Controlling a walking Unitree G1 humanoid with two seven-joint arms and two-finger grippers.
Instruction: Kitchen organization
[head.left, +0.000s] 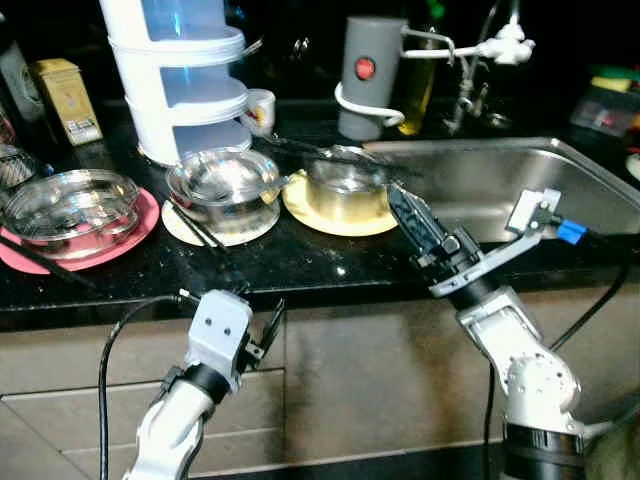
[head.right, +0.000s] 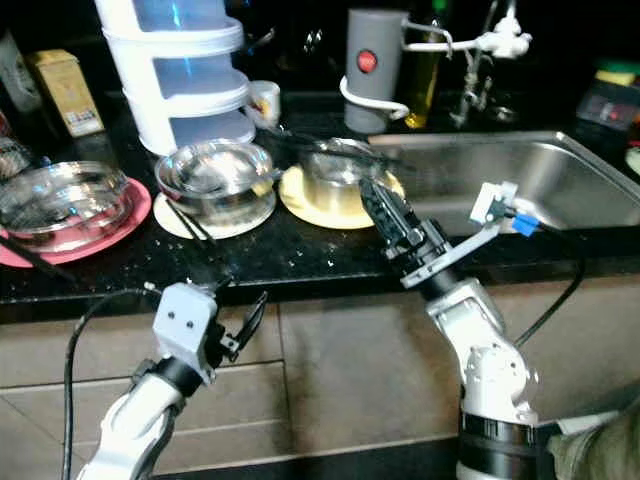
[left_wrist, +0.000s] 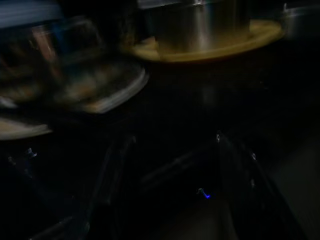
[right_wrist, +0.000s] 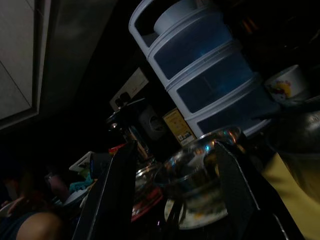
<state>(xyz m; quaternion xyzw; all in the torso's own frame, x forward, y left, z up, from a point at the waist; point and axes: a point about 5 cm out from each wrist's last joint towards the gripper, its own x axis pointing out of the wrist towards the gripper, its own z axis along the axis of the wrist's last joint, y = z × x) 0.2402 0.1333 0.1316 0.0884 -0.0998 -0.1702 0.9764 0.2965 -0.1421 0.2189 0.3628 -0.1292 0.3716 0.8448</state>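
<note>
A steel pot (head.left: 345, 185) stands on a yellow plate (head.left: 300, 207) beside the sink. Left of it a steel bowl (head.left: 225, 180) sits on a white plate (head.left: 176, 224) with chopsticks (head.left: 203, 232) leaning against it. Further left, a glass bowl (head.left: 70, 205) rests on a pink plate (head.left: 142, 232). My right gripper (head.left: 400, 205) hovers over the counter, open, its tips just right of the yellow plate. In the right wrist view its fingers (right_wrist: 120, 195) frame the steel bowl (right_wrist: 200, 160). My left gripper (head.left: 270, 325) is open, low before the cabinet front under the counter edge.
A white drawer tower (head.left: 185, 80), a cup (head.left: 260, 110), a grey jug (head.left: 370, 75) and an oil bottle (head.left: 420, 90) line the back of the black counter. A yellow box (head.left: 68, 100) stands at far left. The steel sink (head.left: 480, 180) lies to the right.
</note>
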